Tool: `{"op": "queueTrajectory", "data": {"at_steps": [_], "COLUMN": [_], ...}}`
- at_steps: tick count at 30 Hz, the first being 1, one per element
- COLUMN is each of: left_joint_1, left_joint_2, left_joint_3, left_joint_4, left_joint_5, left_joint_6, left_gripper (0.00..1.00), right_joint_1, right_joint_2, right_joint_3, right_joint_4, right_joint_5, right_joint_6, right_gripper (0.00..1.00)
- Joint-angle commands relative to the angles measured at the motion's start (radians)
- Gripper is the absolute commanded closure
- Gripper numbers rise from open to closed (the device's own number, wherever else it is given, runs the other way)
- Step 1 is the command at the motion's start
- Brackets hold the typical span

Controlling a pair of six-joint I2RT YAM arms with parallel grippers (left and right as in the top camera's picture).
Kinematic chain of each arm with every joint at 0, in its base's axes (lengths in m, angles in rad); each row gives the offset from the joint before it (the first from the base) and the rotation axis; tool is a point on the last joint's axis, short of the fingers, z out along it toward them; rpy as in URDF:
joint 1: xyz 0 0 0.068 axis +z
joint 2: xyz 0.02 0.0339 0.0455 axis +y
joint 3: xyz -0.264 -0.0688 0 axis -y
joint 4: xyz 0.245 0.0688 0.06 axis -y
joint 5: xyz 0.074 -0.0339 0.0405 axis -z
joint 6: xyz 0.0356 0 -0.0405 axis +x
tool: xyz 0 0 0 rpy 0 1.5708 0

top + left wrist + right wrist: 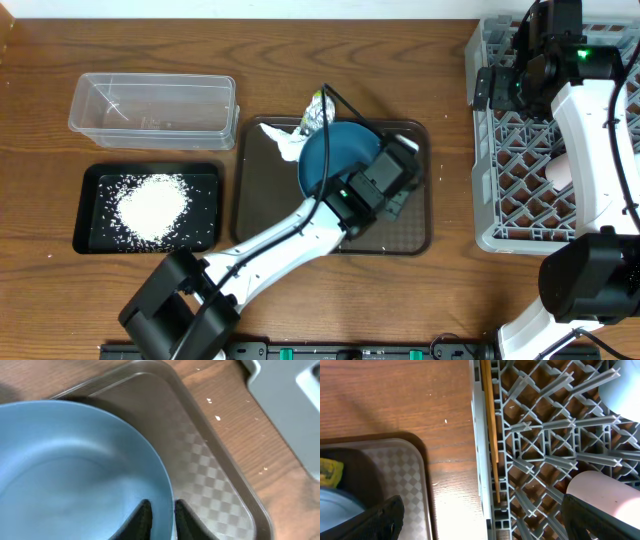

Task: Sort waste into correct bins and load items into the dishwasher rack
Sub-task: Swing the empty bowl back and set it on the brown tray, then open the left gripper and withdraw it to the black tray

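1. Left hand (159, 512): its two fingers (142, 520) stand close together with the rim of the blue plate (75, 470) between them. I read this as opening and letting go of the plate's edge.
2. Plate location: in the overhead view it sits over the brown serving tray (405, 230) at mid-worktop (450, 300). The left hand is on its rim at about 4 o'clock from the plate's middle.
3. Right hand (482, 507): the fingers are spread wide with nothing between them. It is open and empty, over the left edge of the dishwasher rack (500, 200).
4. Governing relation: the rack lies at 3 o'clock from the plate, well apart across bare worktop. The plate is round, so there is no long axis to align. I judge it must go in on edge between the pegs. The left arm is releasing the plate, while the right arm is nearer the rack but idle.
5. Rack contents: the chopsticks (490, 425) lie along the left wall, long axis 12 to 6 in the right wrist view. A whitish cup (602, 495) is at 4 o'clock.
6. Waste outstanding: the tissue (280, 140) and foil wrapper (318, 108) are just beside the plate, at 10 to 12 o'clock. The rice (150, 205) is in the black tray (100, 235), with the clear tub (150, 105) at its 12 o'clock.
7. Risk: an edge pinch may let the plate swing or slip. The right arm also stands in the approach to the rack.
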Motion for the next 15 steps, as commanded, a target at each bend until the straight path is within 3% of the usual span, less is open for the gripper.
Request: {"op": "queueTrajectory", "data": {"at_steps": [1,8,15], "left_joint_1": [-0.034,-0.032,0.144], "left_joint_2": [0.001,-0.101,-0.327], "left_joint_3": [0.018,0.019,0.019], "left_joint_4": [-0.01,-0.098,-0.303], "left_joint_5": [-0.018,-0.022,-0.03], "left_joint_6": [0.006,-0.058,-0.117], "left_gripper": [0.65,0.64,0.54], "right_joint_1": [-0.003,-0.003,-0.003], "right_joint_2": [0.0,0.0,0.0], "right_joint_3": [0.0,0.0,0.0], "right_joint_4": [-0.002,-0.002,-0.001], "right_joint_5": [0.007,0.007,0.005], "right_joint_6": [0.015,0.015,0.016], "right_gripper": [0.01,0.01,0.01]}}
